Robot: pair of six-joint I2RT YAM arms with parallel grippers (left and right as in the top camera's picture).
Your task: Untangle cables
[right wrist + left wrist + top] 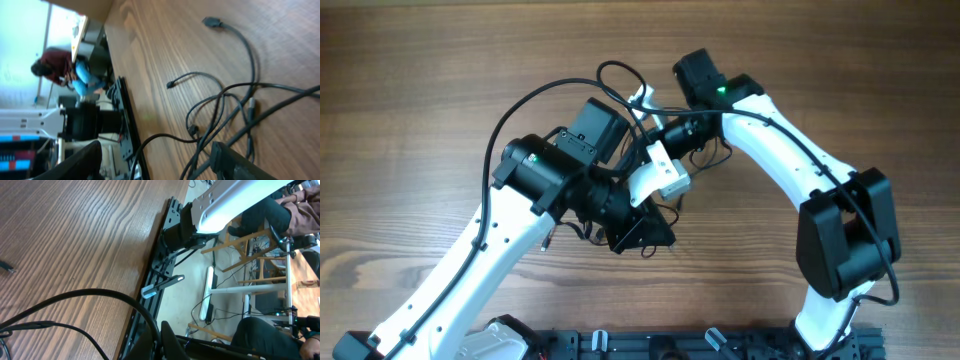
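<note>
Right wrist view: thin black cables [251,106] sprawl tangled across the bench [165,45], and the right gripper [155,150] is spread wide above them, pinching nothing. The left gripper [162,342] is shut.

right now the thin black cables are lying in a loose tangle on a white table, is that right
Not quite: the table is brown wood grain, not white. The right wrist view shows the thin black cables lying in a loose tangle on it.
</note>
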